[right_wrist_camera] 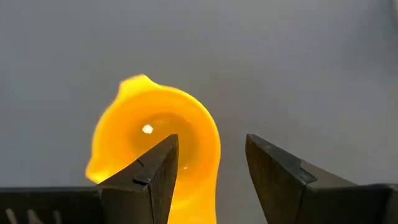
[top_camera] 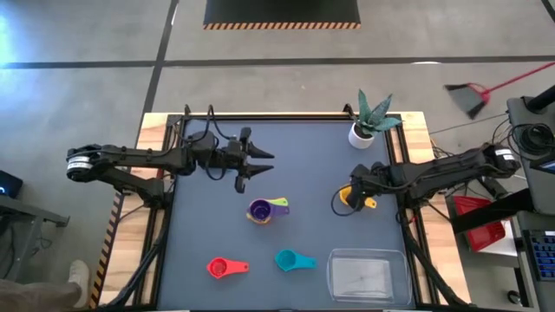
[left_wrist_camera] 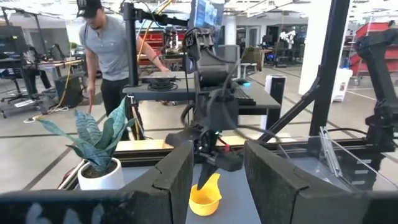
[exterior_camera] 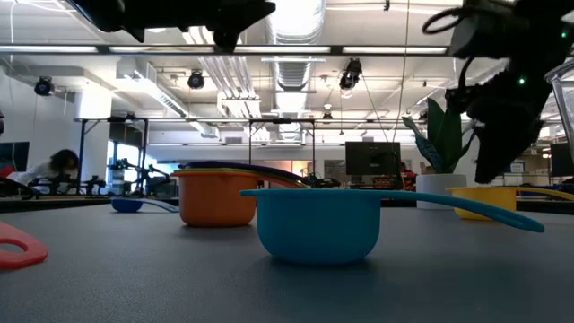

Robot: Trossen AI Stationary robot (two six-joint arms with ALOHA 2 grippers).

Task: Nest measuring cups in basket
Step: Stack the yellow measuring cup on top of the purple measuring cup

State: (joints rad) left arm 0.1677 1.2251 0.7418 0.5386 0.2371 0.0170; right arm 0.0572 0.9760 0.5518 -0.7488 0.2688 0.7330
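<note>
Fingers of the right gripper [right_wrist_camera: 208, 168] stand parted over the glossy yellow plastic measuring cup [right_wrist_camera: 155, 152], one tip above its round bowl, gripping nothing. In the high view this gripper [top_camera: 353, 196] sits right of centre, the yellow cup [top_camera: 362, 200] beneath it. The left gripper [top_camera: 251, 165], upper left of centre, is partly spread and empty. A purple cup nested in an orange and green stack [top_camera: 263, 210] lies mid-frame; the red cup [top_camera: 224, 267] and teal cup [top_camera: 291, 259] lie lower. The clear, round-cornered rectangular plastic basket [top_camera: 368, 276] sits lower right on the matte dark table [top_camera: 303, 147].
</note>
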